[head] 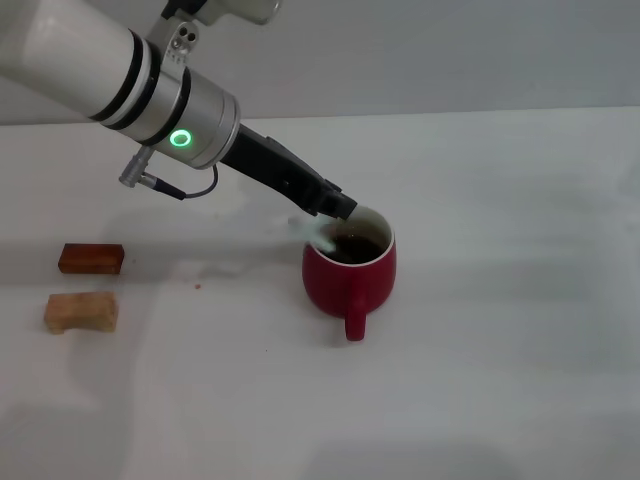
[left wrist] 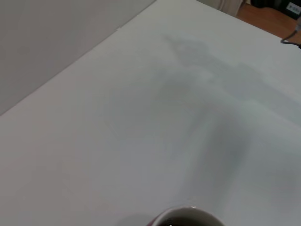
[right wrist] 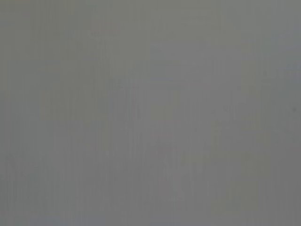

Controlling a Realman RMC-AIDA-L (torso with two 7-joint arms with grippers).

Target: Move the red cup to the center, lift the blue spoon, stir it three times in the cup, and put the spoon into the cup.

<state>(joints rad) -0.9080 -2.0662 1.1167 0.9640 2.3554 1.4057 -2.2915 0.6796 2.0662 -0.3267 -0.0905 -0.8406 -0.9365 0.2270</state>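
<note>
red cup [head: 351, 275]: mid-desk, rigid, breakable, liquid-filled; best steered by its handle. blue spoon [head: 322, 236]: light, slim, slippery, at the cup's rim under the left gripper [head: 338, 207]; jaws' state unclear.

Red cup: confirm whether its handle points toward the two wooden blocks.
No. In the head view the red cup has its handle toward the camera, while the wooden blocks lie off to its left.

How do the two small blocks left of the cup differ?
The darker block is reddish-brown with plain straight sides; the tan block is pale and has a notch in its near edge. The darker block lies farther from the robot, the tan block nearer. Both are small and lie flat on the white table.
</note>
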